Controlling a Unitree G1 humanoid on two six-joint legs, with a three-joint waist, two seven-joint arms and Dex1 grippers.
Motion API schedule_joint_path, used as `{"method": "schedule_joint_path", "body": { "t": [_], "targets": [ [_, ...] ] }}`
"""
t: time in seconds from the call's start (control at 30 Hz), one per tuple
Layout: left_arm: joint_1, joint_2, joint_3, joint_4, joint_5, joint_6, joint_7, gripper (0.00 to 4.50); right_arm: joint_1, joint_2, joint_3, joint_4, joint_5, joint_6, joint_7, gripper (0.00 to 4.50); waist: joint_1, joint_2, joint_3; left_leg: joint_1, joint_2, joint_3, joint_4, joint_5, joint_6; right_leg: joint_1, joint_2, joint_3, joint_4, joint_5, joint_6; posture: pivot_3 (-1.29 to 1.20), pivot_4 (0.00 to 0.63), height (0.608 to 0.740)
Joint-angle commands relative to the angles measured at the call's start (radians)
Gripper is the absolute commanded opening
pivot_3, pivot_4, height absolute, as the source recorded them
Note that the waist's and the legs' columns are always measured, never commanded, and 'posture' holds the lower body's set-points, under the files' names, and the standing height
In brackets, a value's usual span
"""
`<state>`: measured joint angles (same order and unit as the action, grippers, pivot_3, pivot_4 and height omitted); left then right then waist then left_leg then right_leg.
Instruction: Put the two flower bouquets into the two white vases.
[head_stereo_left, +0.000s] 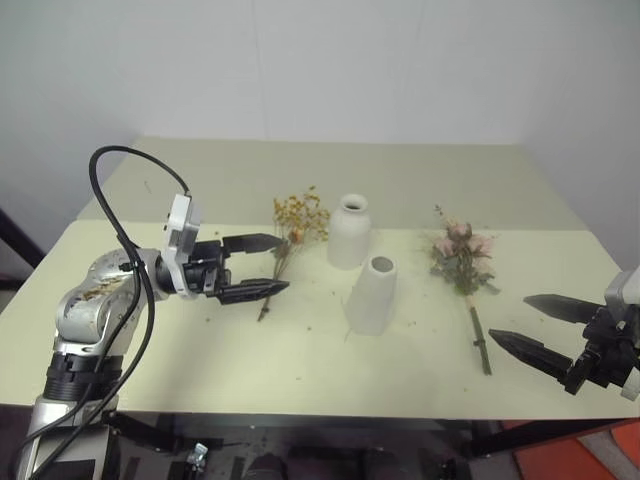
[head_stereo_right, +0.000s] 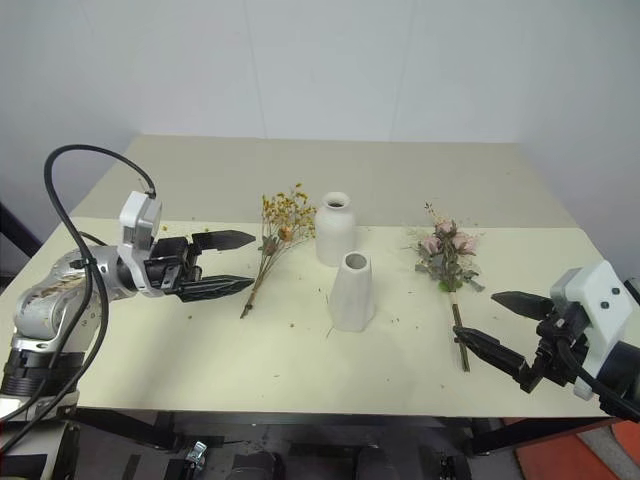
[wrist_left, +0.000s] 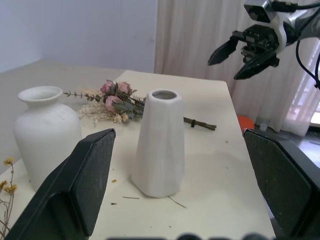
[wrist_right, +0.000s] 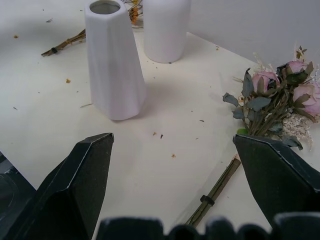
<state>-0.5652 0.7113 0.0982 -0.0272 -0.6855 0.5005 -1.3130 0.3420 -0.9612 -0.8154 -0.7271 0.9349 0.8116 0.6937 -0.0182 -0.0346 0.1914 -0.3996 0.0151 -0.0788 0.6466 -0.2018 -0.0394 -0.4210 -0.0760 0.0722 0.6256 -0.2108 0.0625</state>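
Bouquets: pink rose bouquet and yellow-blossom bouquet are laid flat either side of the tapered vase, stems reachable.
Bottle vase: stood just behind, upright.
Left gripper: jaws spread, empty, aimed at yellow stems.
Right gripper: jaws spread, empty, beside rose stem.

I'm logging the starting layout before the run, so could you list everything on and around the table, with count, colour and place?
Rounded white ceramic bottle vase: one, matte white, upright mid-table, behind the cone vase.
Tapered white ceramic cone vase: one, matte white, upright, nearer the front edge.
Dried yellow-orange blossom bouquet: one, lying flat, left of the vases.
Dried pink rose bouquet: one, pink with green leaves, lying flat, right of the vases.
Pale tabletop: one, cream, strewn with small plant crumbs.
Left gripper: one, black fingers, open, beside the yellow bouquet's stems.
Right gripper: one, black fingers, open, near the rose bouquet's stem end.
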Motion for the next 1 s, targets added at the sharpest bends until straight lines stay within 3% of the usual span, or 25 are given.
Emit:
{"method": "schedule_joint_path", "body": {
  "t": [0.03, 0.43, 0.57, 0.7, 0.83, 1.0],
  "targets": [
    [-0.02, 0.029, 0.016, -0.004, 0.009, -0.015, -0.014, 4.47, 0.003, 0.004, -0.035, -0.021, 0.0, 0.014, -0.014, 4.5, 0.0, 0.0, 0.0, 0.0, 0.0, 0.0, 0.0, 0.0, 0.0, 0.0, 0.0, 0.0, 0.0, 0.0, 0.0, 0.0, 0.15, 0.74],
    [-0.043, 0.018, 0.017, 0.018, 0.04, -0.054, 0.005, 4.47, 0.002, -0.003, -0.037, -0.013, -0.009, 0.025, -0.009, 4.5, 0.001, 0.0, 0.0, 0.0, 0.0, 0.0, 0.0, 0.0, 0.0, 0.0, 0.0, 0.0, 0.0, 0.0, 0.0, 0.0, 0.15, 0.74],
    [-0.057, 0.003, 0.009, 0.01, 0.039, -0.068, 0.011, 4.47, -0.06, -0.025, 0.02, 0.037, -0.02, 0.07, -0.079, 4.5, 0.0, 0.0, 0.0, 0.0, 0.0, 0.0, 0.0, 0.0, 0.0, 0.001, 0.0, 0.0, 0.0, 0.0, 0.0, 0.0, 0.15, 0.74],
    [-0.102, -0.024, -0.021, 0.011, 0.058, -0.082, 0.012, 4.47, -0.214, -0.057, 0.194, 0.114, -0.081, 0.159, -0.231, 4.5, -0.001, 0.0, 0.0, 0.001, 0.0, 0.0, 0.0, 0.0, 0.0, 0.001, 0.0, 0.0, 0.0, 0.0, 0.0, 0.0, 0.15, 0.74],
    [-0.177, -0.075, -0.07, 0.076, 0.111, -0.141, -0.004, 4.47, -0.418, -0.084, 0.427, 0.224, -0.172, 0.222, -0.291, 4.5, -0.001, 0.0, 0.0, 0.0, 0.0, 0.0, 0.0, 0.0, 0.0, 0.0, 0.0, 0.0, 0.0, 0.0, 0.0, 0.0, 0.15, 0.74],
    [-0.256, -0.147, -0.105, 0.154, 0.149, -0.206, -0.02, 4.47, -0.728, -0.014, 0.652, 0.483, -0.276, 0.318, -0.342, 4.5, -0.01, 0.0, 0.0, -0.001, -0.001, 0.0, 0.0, 0.0, 0.0, -0.001, 0.0, 0.0, 0.0, 0.001, -0.001, 0.0, 0.15, 0.74]
  ]
}}
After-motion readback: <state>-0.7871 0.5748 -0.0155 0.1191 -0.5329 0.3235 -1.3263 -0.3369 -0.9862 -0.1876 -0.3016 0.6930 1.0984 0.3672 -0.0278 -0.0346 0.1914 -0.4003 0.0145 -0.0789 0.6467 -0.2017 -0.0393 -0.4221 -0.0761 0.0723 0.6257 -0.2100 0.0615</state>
